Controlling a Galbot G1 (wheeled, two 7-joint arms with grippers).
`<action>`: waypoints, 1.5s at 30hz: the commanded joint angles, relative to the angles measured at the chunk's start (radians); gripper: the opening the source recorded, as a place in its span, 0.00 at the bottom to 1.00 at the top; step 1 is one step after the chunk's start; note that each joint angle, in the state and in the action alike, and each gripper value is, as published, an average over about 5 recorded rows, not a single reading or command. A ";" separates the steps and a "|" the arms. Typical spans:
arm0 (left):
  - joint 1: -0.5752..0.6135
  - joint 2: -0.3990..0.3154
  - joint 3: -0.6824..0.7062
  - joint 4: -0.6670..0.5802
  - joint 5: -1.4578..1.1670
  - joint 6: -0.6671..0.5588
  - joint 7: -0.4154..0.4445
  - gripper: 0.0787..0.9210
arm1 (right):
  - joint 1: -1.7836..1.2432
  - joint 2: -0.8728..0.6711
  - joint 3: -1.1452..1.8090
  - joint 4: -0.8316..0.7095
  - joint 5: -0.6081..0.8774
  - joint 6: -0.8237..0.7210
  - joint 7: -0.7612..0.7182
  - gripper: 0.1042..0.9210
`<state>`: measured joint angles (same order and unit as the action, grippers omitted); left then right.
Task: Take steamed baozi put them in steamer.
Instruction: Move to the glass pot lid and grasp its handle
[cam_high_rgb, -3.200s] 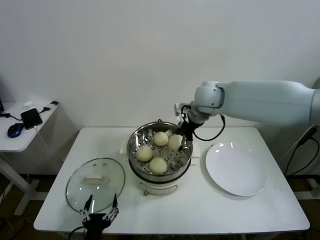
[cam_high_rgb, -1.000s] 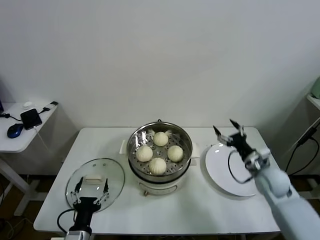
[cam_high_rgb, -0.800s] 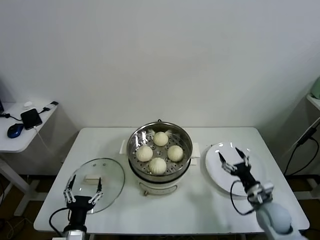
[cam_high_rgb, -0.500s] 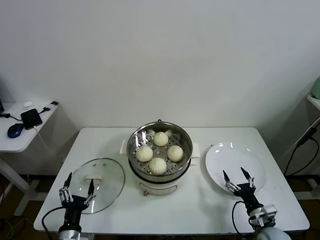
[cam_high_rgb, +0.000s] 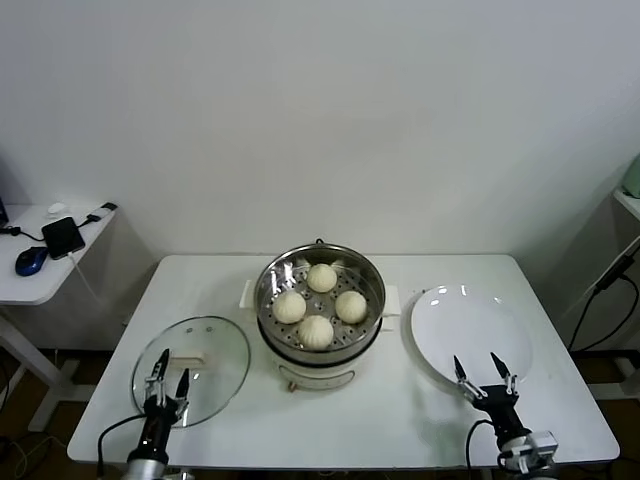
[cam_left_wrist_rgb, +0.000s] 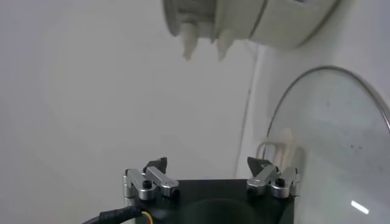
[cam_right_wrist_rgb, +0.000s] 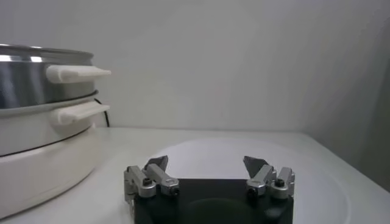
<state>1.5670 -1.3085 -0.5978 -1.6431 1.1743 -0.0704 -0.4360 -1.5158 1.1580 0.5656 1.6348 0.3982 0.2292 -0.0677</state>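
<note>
— Where are the steamed baozi (cam_high_rgb: 320, 304)?
— All four sit in the steamer (cam_high_rgb: 320, 318), mid-table.
— And the arms?
— Left gripper (cam_high_rgb: 165, 381) spread empty over the glass lid (cam_high_rgb: 191, 369); right gripper (cam_high_rgb: 485, 371) spread empty at the white plate's (cam_high_rgb: 470, 336) near edge

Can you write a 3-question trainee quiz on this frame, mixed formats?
1. How many steamed baozi sit in the steamer?
2. True or false: the white plate holds one bun.
3. The glass lid lies: A) on the steamer B) flat on the table, left of the steamer C) on the plate.

Key: 1. Four. 2. False, it is bare. 3. B. Both the left pincer and right pincer are open, low at the table's near edge.
</note>
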 joint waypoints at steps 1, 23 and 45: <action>-0.084 -0.003 0.003 0.124 0.200 0.023 -0.038 0.88 | -0.025 0.017 0.013 0.005 -0.008 0.011 0.016 0.88; -0.219 -0.002 0.014 0.253 0.209 0.112 -0.035 0.83 | -0.017 0.027 0.000 0.000 -0.018 0.019 0.024 0.88; -0.209 -0.031 0.022 0.226 0.147 0.135 -0.005 0.09 | 0.000 0.023 -0.028 0.012 -0.040 0.015 0.057 0.88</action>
<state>1.3521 -1.3405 -0.5762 -1.3788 1.3497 0.0584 -0.4604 -1.5146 1.1819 0.5387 1.6399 0.3619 0.2452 -0.0159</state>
